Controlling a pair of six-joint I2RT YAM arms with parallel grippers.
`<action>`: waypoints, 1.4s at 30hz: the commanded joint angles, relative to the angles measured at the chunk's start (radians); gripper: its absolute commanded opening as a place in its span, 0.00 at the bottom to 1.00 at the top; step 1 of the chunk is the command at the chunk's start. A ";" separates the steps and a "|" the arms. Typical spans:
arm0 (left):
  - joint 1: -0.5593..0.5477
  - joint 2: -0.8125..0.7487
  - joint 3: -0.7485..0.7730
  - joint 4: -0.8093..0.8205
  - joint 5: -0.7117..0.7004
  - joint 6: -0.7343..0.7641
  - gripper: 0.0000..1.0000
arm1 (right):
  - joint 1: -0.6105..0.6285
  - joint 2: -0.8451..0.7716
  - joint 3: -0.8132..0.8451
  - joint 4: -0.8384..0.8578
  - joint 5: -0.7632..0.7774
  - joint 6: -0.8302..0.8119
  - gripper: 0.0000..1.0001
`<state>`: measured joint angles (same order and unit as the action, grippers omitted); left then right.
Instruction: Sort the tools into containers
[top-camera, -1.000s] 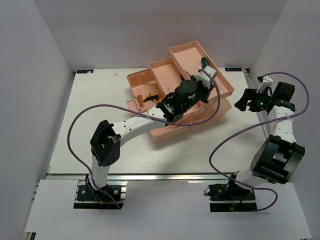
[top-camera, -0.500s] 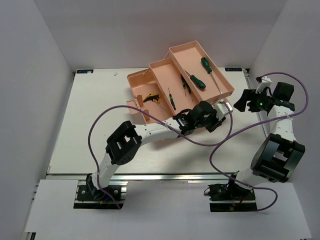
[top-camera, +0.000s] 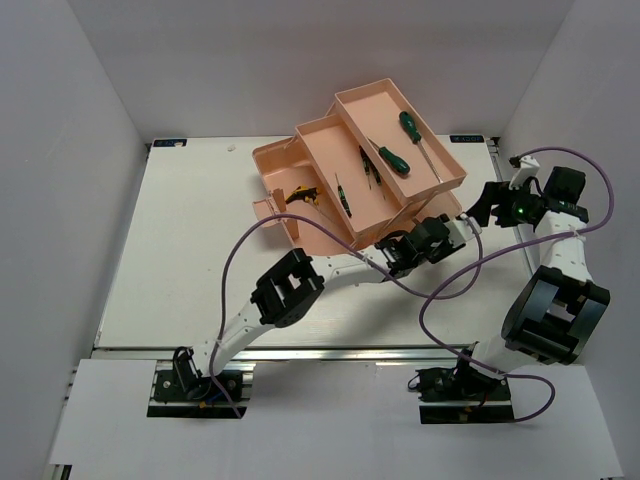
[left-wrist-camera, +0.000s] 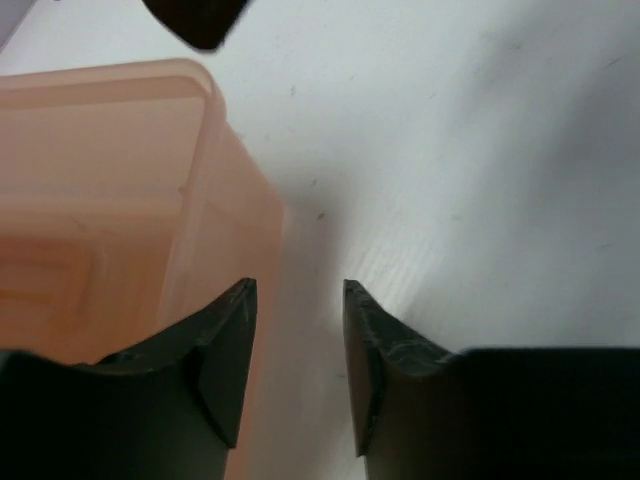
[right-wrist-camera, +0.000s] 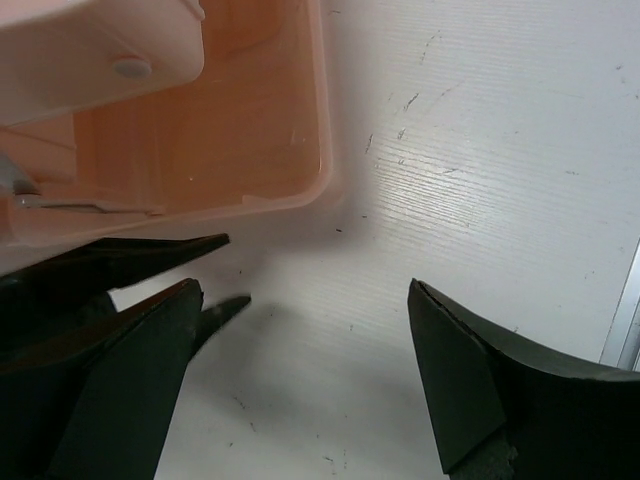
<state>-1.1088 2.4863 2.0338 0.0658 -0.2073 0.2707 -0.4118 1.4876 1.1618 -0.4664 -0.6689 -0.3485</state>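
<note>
Our left gripper (left-wrist-camera: 297, 300) has swung right, beside the salmon-pink plastic toolbox (top-camera: 320, 160), jaws parted, empty; right gripper (right-wrist-camera: 305, 300) spread wide.

A white worktop (top-camera: 180, 240) stands boxed in by three plain pale walls: left wall (top-camera: 60, 150), back wall (top-camera: 300, 60), right wall (top-camera: 590, 80). A metal rail (top-camera: 330, 350) runs along its near edge. Soft, even light; fine scratches mark the surface.

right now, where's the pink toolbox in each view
top external: toolbox upper centre, trays fanned open
left wrist: toolbox corner fills the left side
right wrist: toolbox corner at top left
shared landmark: white table beside the toolbox
</note>
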 joint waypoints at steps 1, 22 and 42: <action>0.037 0.016 0.071 -0.047 -0.109 0.018 0.48 | -0.001 0.000 -0.014 0.000 -0.029 -0.020 0.89; 0.029 -0.349 -0.310 0.075 0.071 -0.079 0.33 | 0.001 0.000 -0.022 0.008 -0.032 -0.018 0.89; 0.046 -0.057 0.043 -0.087 0.039 0.021 0.62 | -0.001 0.008 0.001 0.003 -0.035 -0.015 0.89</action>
<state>-1.0702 2.4271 2.0441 0.0463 -0.1566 0.2886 -0.4118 1.4879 1.1423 -0.4702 -0.6838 -0.3519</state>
